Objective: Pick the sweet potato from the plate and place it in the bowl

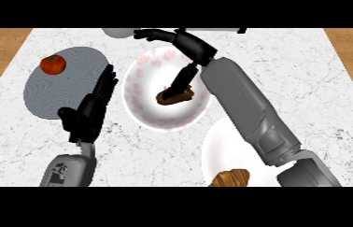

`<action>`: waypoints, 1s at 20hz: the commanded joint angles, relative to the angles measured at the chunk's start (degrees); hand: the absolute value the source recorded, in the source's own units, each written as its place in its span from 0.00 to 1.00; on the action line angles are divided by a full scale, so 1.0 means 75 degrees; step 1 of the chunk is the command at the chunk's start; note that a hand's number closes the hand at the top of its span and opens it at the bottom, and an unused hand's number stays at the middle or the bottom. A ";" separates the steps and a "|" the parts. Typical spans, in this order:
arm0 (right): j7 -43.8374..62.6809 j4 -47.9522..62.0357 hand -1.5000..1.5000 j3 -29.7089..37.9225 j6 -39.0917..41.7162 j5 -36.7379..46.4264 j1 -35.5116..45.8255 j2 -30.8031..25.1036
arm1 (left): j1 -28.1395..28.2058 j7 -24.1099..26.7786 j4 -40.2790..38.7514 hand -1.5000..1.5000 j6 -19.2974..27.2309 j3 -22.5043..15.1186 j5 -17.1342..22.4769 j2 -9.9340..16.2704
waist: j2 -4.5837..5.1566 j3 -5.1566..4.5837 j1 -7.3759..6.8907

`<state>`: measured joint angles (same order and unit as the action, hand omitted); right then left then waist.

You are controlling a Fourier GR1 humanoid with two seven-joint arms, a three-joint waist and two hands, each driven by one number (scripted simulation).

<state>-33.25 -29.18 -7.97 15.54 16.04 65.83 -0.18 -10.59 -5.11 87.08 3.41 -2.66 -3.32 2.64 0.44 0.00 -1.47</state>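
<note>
We see two smooth grey forearms with boxy segments. Each ends in a black hand: left hand [88,113], right hand [180,43].

Brown sweet potato [176,95], pink-patterned white bowl [141,102]

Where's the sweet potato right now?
In the head view, the sweet potato lies in the pink-patterned bowl at mid-counter, under the right hand, right of the left hand.

- Your left hand [89,110] sits at the lower left, fingers straight and pointing up, just resting there open, grey forearm coming in from the bottom edge.
- Your right arm runs diagonally up from the lower right, and the right hand [180,43] is up top, fingers spread, thumb hanging down.
</note>
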 commanded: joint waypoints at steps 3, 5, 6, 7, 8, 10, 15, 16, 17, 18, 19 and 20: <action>0.0541 0.0541 0.00 0.0909 0.0874 -0.0743 0.0483 -0.0284 | 0.0046 0.0028 -0.0007 0.50 -0.0145 0.0090 0.0125 0.0060 | -0.0017 -0.0001 0.0042; 0.0339 0.0813 0.00 0.1068 0.1469 -0.0856 0.0558 -0.0722 | -0.0061 -0.0130 -0.0024 0.50 0.0179 -0.0134 -0.0120 -0.0237 | 0.0000 0.0001 0.0025; 0.0765 0.0854 0.00 0.1295 0.1720 -0.1103 0.0825 -0.0787 | -0.0065 -0.0132 0.0108 0.50 0.0056 -0.0065 -0.0087 -0.0065 | -0.0012 0.0000 0.0025; 0.0460 0.1015 0.00 0.1291 0.2066 -0.1081 0.0560 -0.1146 | 0.0354 -0.0356 0.0667 0.50 0.0184 -0.0348 -0.0192 -0.0237 | -0.0013 0.0004 -0.0027; 0.0424 0.1357 0.00 0.1431 0.1916 -0.1150 0.0808 -0.0876 | -0.0021 -0.0084 0.0087 0.50 0.0222 -0.0223 -0.0269 -0.0220 | 0.0040 0.0001 -0.0065; 0.0210 0.1378 0.00 0.1513 0.2498 -0.1206 0.0718 -0.1345 | 0.0116 0.0089 -0.0054 0.50 0.0093 -0.0139 -0.0236 -0.0086 | 0.0027 0.0001 -0.0028; -0.0238 0.1580 0.00 0.1403 0.3202 -0.1116 0.0602 -0.1473 | 0.0082 0.0464 -0.0374 0.50 -0.0117 -0.0014 -0.0021 -0.0084 | 0.0058 0.0001 -0.0086; -0.0674 0.1420 0.00 0.1336 0.3617 -0.1070 0.0208 -0.1958 | 0.0036 0.0121 -0.0104 0.50 -0.0186 0.0190 0.0096 0.0143 | 0.0046 0.0005 -0.0058; -0.0569 0.1570 0.00 0.1308 0.3777 -0.1038 0.0310 -0.2059 | 0.0049 0.0231 -0.0021 0.50 -0.0196 0.0044 0.0039 0.0062 | 0.0064 0.0006 -0.0107; -0.0675 0.1489 0.00 0.1213 0.3654 -0.0958 0.0212 -0.1939 | 0.0321 -0.0101 0.0366 0.50 -0.0161 -0.0112 -0.0028 0.0042 | 0.0044 0.0009 -0.0134; -0.0579 0.1519 0.00 0.1229 0.3773 -0.1007 0.0237 -0.1951 | 0.0170 -0.0221 0.0405 0.50 -0.0239 -0.0035 0.0070 0.0103 | 0.0043 0.0008 -0.0117; -0.0746 0.1415 0.00 0.1118 0.3665 -0.0900 0.0167 -0.1913 | 0.0275 0.0492 -0.0104 0.50 -0.0401 0.0189 0.0137 0.0267 | 0.0062 0.0003 -0.0098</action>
<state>-31.73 -19.09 1.26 35.62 8.43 68.36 -13.32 -9.39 -4.00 87.39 2.00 -2.46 -3.13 3.19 0.78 0.04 -2.10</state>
